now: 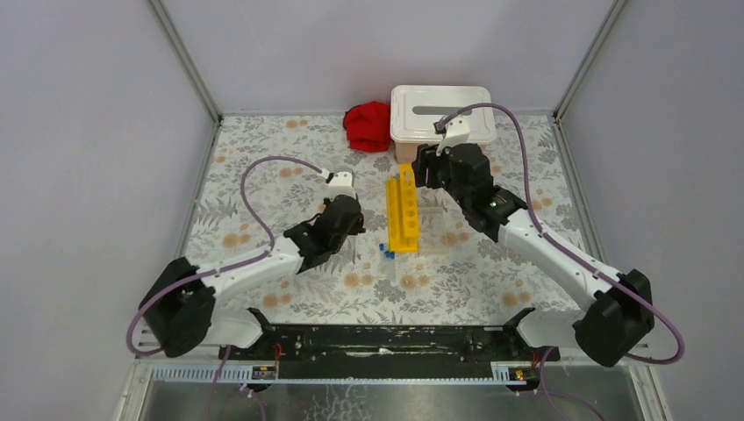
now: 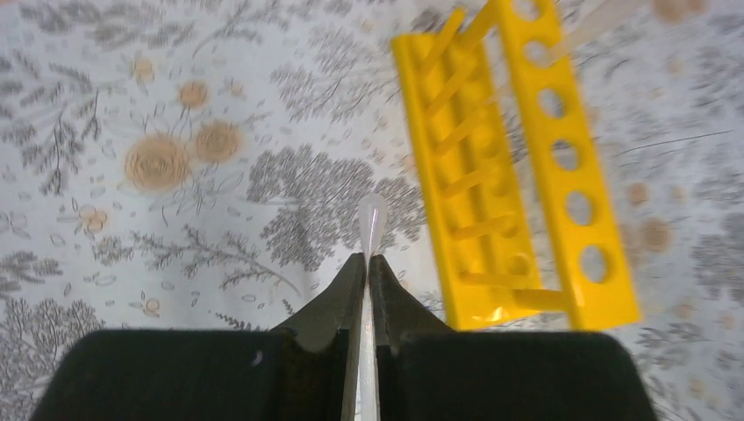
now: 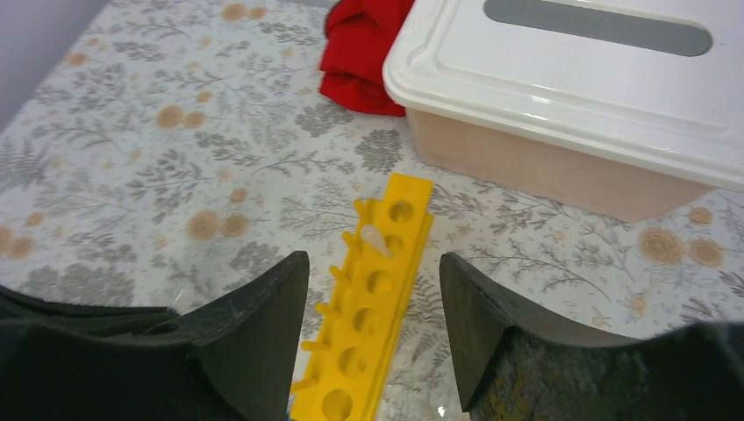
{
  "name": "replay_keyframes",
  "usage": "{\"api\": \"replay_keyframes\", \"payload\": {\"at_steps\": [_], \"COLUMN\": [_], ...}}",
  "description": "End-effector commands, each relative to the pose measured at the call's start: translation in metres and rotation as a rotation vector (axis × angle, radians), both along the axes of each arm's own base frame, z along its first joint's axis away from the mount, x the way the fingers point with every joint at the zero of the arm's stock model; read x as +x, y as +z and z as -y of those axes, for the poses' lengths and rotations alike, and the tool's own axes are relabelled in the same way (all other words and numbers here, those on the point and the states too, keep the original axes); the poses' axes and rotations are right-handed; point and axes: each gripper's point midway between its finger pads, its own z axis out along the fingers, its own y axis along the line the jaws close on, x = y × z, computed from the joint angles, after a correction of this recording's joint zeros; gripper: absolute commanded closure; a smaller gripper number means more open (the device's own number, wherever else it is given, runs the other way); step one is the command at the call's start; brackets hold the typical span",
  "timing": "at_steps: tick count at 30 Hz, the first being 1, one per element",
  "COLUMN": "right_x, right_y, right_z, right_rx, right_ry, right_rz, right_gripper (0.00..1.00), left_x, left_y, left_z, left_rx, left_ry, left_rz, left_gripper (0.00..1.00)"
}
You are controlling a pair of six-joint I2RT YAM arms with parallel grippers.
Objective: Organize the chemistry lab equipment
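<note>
Where left jaws meet, a tube point(image 2: 372, 215) apparently protrudes.

On my overhead feed I see a bench point(image 1: 263, 184) covered edge to edge in a pale floral print, grey leaves with tan and orange blossoms. A crumpled red cloth point(image 1: 368, 125) lies at its far edge, near the middle, bunched into a heap. My right wrist feed shows its folds too. Plain grey walls point(image 1: 88, 132) close in the left, right and far sides, with slanting metal posts point(image 1: 184, 57) at the far corners. A black rail point(image 1: 386, 340) runs along the near edge.
</note>
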Motion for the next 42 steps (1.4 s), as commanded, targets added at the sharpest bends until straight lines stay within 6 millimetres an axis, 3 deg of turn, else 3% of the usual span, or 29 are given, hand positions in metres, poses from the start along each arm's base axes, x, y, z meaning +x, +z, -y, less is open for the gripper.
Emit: {"api": "replay_keyframes", "payload": {"at_steps": [1, 4, 7, 17, 28, 36, 42], "right_x": [-0.031, -0.051, -0.067, -0.102, -0.109, -0.107, -0.108], "right_y": [0.029, 0.025, 0.022, 0.001, -0.005, -0.013, -0.015], "right_z": [-0.022, -0.033, -0.038, -0.049, -0.066, -0.070, -0.072], "right_rx": [0.134, 0.193, 0.251, 0.351, 0.392, 0.399, 0.410], "right_ry": [0.143, 0.226, 0.269, 0.338, 0.365, 0.356, 0.357], "right_rz": [-0.027, -0.080, -0.123, -0.235, -0.255, -0.269, -0.276], "right_gripper": [0.36, 0.36, 0.36, 0.35, 0.36, 0.38, 0.50], "left_x": [-0.001, -0.010, -0.019, -0.040, -0.046, -0.051, -0.052], "left_y": [0.055, 0.080, 0.092, 0.110, 0.121, 0.128, 0.130], "left_z": [0.017, 0.031, 0.042, 0.069, 0.090, 0.091, 0.090], "left_rx": [-0.100, -0.138, -0.136, -0.080, -0.044, -0.054, -0.056], "left_ry": [-0.128, -0.225, -0.293, -0.410, -0.477, -0.476, -0.471], "left_rz": [0.169, 0.239, 0.284, 0.371, 0.407, 0.431, 0.440], "left_gripper": [0.90, 0.90, 0.90, 0.90, 0.90, 0.90, 0.90]}}
